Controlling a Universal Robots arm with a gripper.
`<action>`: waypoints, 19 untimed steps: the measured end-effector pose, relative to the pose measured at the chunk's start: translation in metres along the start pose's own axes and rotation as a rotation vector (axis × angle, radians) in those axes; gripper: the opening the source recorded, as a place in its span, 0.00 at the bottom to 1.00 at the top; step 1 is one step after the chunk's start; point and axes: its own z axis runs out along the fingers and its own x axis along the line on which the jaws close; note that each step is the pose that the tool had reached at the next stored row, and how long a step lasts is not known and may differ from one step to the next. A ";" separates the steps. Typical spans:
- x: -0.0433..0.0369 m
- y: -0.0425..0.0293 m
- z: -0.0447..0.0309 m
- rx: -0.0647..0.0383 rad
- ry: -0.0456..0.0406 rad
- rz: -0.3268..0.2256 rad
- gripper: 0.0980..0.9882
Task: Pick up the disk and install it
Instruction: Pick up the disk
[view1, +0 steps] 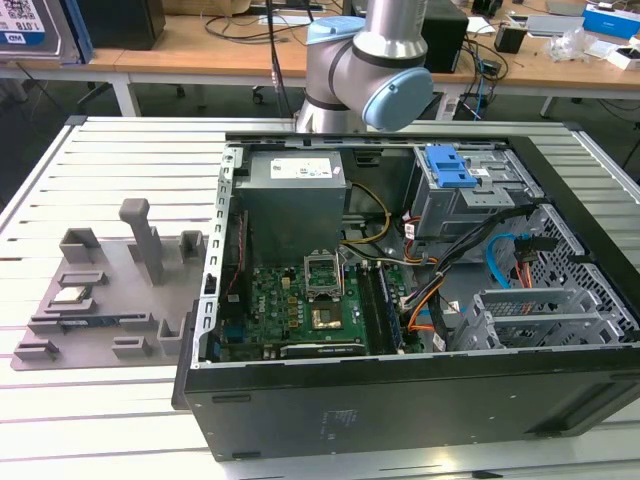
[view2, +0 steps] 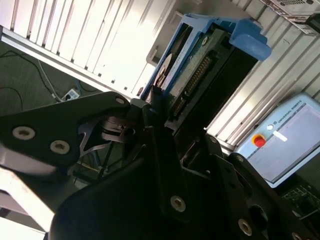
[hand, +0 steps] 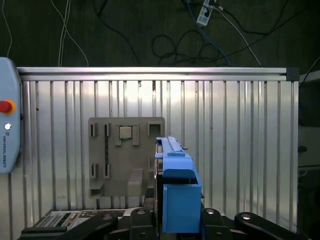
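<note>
We judge carry step: gripper (hand: 176, 222) clenched on disk (hand: 177, 185), lower centre of first wrist view; alignment with case (view1: 400, 410) not yet done.

Bright, even light — glare washes the slatted table (view2: 100, 35); floor behind dim.

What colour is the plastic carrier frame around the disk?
Bright blue, clearest on the disk in the first wrist view.

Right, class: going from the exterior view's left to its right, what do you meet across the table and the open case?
Small square silver chip → tall grey plastic post → green motherboard → bright blue plastic latch → slotted grey metal bracket.
</note>
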 end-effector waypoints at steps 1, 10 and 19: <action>0.0000 0.0000 0.0014 0.000 0.0000 0.000 0.30; 0.0007 0.0002 0.0219 0.000 0.0000 0.000 0.30; 0.0012 0.0003 0.0384 0.000 0.0001 0.000 0.30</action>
